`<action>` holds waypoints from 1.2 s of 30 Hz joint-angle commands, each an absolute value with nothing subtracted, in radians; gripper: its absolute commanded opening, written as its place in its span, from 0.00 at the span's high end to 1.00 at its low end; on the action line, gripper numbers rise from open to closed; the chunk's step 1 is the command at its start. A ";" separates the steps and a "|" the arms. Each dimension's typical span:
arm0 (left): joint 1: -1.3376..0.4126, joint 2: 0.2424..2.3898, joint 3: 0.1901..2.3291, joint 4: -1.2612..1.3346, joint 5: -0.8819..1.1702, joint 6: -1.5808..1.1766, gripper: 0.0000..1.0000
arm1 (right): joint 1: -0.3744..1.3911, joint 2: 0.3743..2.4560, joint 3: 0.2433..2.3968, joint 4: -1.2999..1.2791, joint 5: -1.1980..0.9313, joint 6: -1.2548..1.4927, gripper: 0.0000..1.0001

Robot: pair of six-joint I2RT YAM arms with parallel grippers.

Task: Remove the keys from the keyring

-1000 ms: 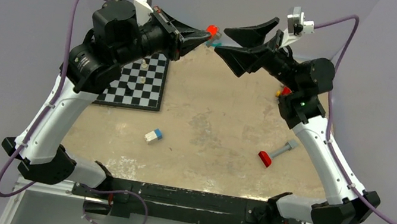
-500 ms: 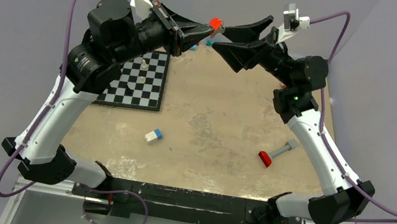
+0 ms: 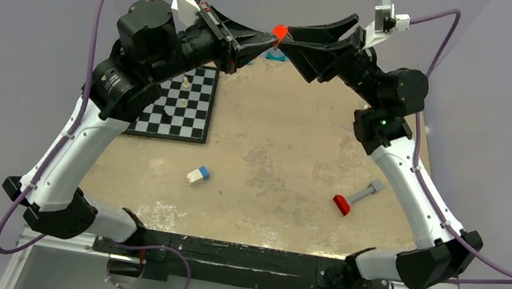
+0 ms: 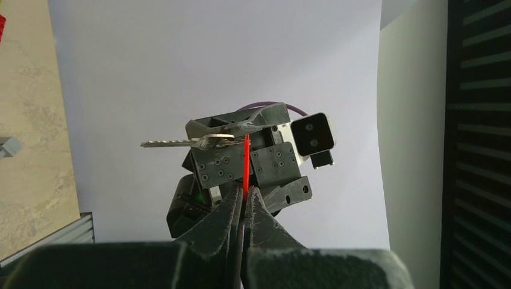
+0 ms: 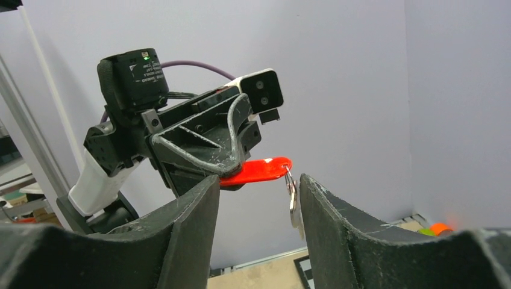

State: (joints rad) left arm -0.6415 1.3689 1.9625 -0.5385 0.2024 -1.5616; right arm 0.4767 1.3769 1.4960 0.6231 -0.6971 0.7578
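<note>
On the table [image 3: 276, 148], a blue and white block [image 3: 197, 175] is lying nearest the arm bases, at about 7 o'clock from the table's middle. A tool with a red end [image 3: 355, 197] is lying well apart from it at 4 o'clock. Further back, a chessboard [image 3: 180, 113] is sitting at 10 o'clock, partly under the left arm.

At 12 o'clock, above the far edge, both arms are reaching up and meeting tip to tip. The left gripper [image 3: 262, 38] is clenching a red tag [image 3: 279, 32], its fingers [image 4: 232, 211] pressing together on the tag's flat faces. A ring [image 5: 290, 179] is hanging from the tag's free end, and a silver key [image 5: 294, 208] is dangling from it at 6 o'clock. The right gripper [image 3: 293, 44] is closing, its fingers [image 5: 181, 229] still part open on either side of the key. The key is hanging just beside the finger at 3 o'clock, and whether they are touching I cannot tell
</note>
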 commanded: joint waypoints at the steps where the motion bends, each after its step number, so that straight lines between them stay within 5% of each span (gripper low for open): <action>1: -0.634 1.339 1.950 -0.467 0.219 -1.572 1.00 | 0.473 1.390 1.542 0.666 -0.676 0.779 0.45; 36: -0.628 1.311 1.927 -0.387 0.220 -1.572 1.00 | 0.477 1.412 1.552 0.705 -0.660 0.832 0.48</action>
State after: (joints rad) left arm -0.6350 1.3365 1.9320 -0.4343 0.2024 -1.5616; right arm 0.4770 1.4139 1.5055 0.6693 -0.6720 0.8162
